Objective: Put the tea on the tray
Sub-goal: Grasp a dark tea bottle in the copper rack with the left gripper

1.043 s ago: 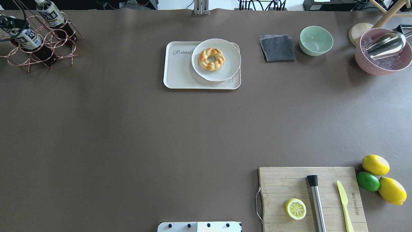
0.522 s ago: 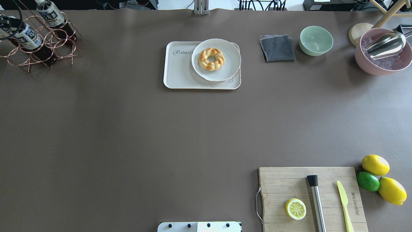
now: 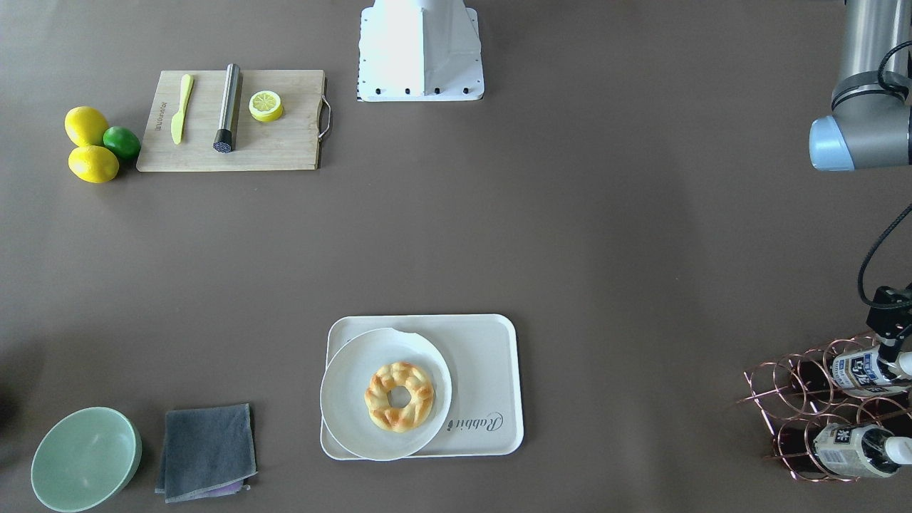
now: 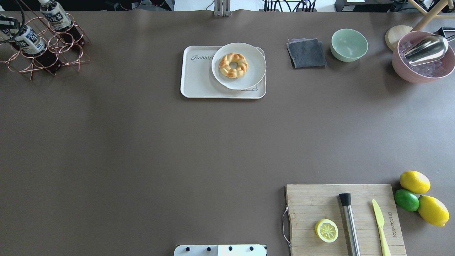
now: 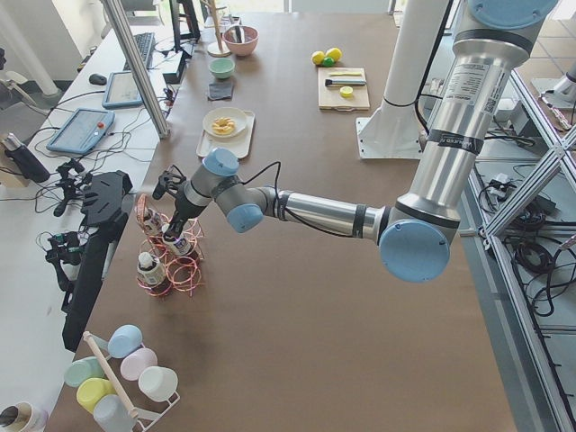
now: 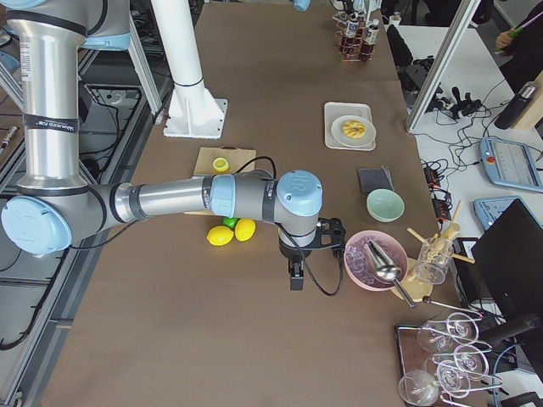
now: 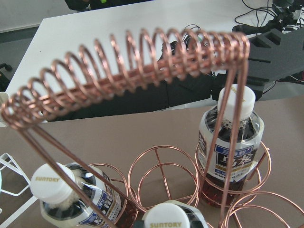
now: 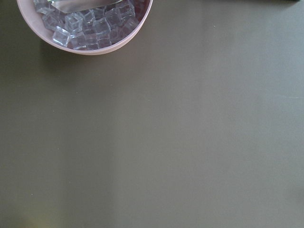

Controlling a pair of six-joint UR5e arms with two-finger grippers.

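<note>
Three tea bottles lie tilted in a copper wire rack (image 4: 65,46) at the table's far left corner. My left gripper (image 3: 889,350) is at the neck of the nearest tea bottle (image 4: 29,40) (image 3: 858,372) and looks shut on it. The gripper's own fingers are out of the left wrist view, which shows white caps and a bottle (image 7: 232,142) in the rack. The other two bottles lie behind. The cream tray (image 4: 197,78) (image 3: 484,356) sits mid-table at the far side, its left part bare. My right gripper (image 6: 294,275) hangs over the table; I cannot tell its state.
A white plate (image 4: 250,76) with a braided doughnut (image 4: 233,65) fills the tray's right part. A grey cloth (image 4: 306,53), a green bowl (image 4: 349,44) and a pink bowl of ice (image 4: 423,57) stand at the far right. A cutting board (image 4: 344,220) and citrus (image 4: 414,181) are near right.
The nearest tea bottle is still in its rack slot; the left gripper has been closing at its neck. The tray and the right arm have not moved.
</note>
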